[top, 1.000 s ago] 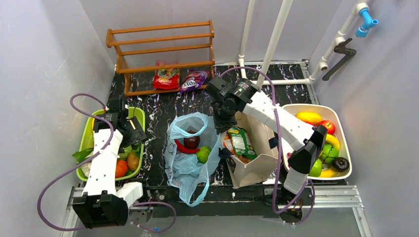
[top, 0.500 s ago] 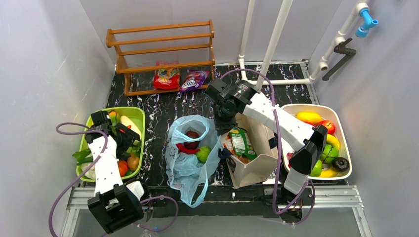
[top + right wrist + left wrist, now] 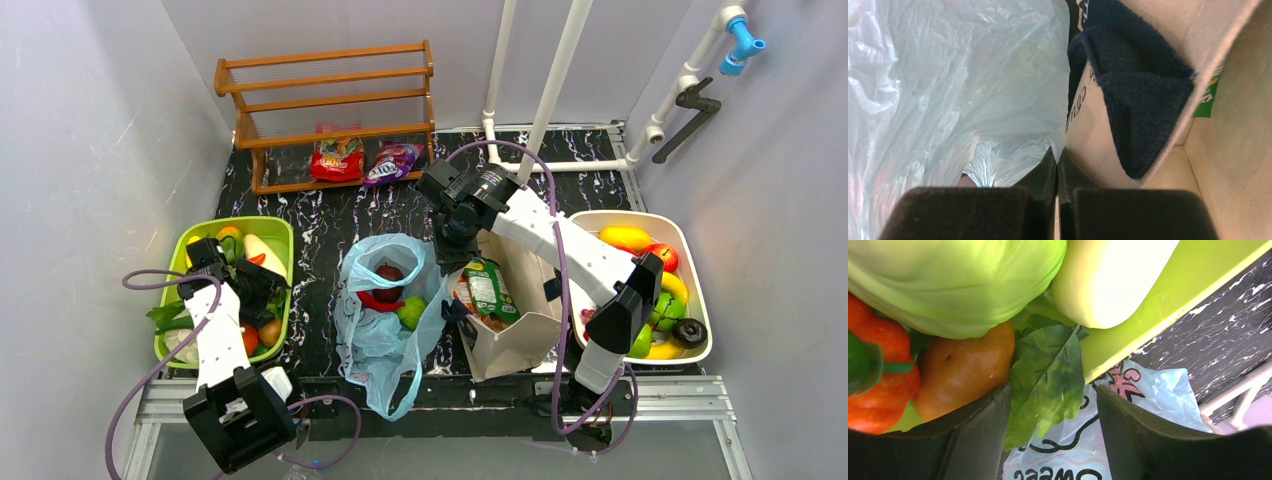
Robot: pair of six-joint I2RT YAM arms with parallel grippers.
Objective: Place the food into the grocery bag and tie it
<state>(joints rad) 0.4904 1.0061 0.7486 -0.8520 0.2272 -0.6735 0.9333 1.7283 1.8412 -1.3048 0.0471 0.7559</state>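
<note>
inside grocery bag, three pieces — apple, red pepper, green fruit. over green basket, left gripper spread. beside tote, right gripper pressed together.

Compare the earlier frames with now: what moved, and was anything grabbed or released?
The left gripper moved lower over the green bin, jaws open, holding nothing. The right gripper stayed shut at the canvas tote rim, beside the grocery bag. The apple in the bag did not shift. Nothing was grabbed or released.
</note>
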